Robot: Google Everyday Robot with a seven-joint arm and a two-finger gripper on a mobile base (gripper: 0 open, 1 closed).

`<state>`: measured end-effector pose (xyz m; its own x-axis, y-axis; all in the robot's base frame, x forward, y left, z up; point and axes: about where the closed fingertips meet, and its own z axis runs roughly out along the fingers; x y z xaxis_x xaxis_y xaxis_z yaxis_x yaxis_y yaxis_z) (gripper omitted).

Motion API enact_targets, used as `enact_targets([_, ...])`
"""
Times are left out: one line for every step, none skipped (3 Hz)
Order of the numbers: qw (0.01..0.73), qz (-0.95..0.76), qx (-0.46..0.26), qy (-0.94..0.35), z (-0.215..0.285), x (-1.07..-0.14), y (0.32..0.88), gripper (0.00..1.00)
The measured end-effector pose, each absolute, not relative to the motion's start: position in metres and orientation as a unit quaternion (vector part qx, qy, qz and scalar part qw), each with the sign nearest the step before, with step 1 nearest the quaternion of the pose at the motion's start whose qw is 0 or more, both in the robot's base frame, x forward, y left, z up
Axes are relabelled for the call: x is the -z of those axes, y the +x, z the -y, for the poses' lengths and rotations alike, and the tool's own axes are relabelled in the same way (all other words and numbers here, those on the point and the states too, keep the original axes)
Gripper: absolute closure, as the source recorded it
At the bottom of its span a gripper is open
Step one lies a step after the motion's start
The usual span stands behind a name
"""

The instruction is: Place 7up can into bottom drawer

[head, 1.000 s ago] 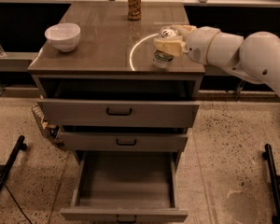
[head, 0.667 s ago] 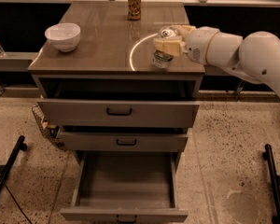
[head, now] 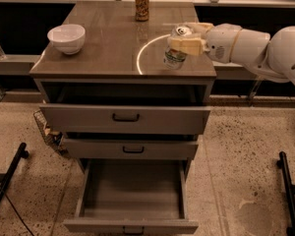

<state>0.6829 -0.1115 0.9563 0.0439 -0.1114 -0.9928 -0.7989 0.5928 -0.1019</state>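
Note:
The 7up can (head: pixel 176 53), white and green with a silver top, is held tilted above the front right of the cabinet top. My gripper (head: pixel 186 41) reaches in from the right and is shut on the can's upper part. The bottom drawer (head: pixel 132 222) is pulled far out below, a shallow grey tray with nothing in it and a small dark handle on its front panel. The can is over the countertop, well above and behind the drawer.
An orange-brown can (head: pixel 141 4) stands at the back of the top. A white bowl (head: pixel 66 37) sits at the left. The two upper drawers (head: pixel 125 118) are partly pulled out. Black stand legs (head: pixel 7 181) lie on the floor left and right.
The can, still in my gripper, has tilted slightly and moved a little right and up with my arm; otherwise almost nothing has moved.

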Motion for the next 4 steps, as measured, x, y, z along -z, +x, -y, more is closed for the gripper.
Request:
enact_targets([0.610, -0.626, -0.279, -0.397, 0.123, -0.947, 0.659, 1.00])
enact_targets([0.599, -0.619, -0.274, -0.427, 0.147, -0.933, 0.624, 1.00])
enact_targets([0.599, -0.619, -0.274, -0.427, 0.147, -0.933, 0.624, 1.00])
enact_targets([0.583, -0.616, -0.298, -0.438, 0.145, -0.923, 0.616, 1.00])
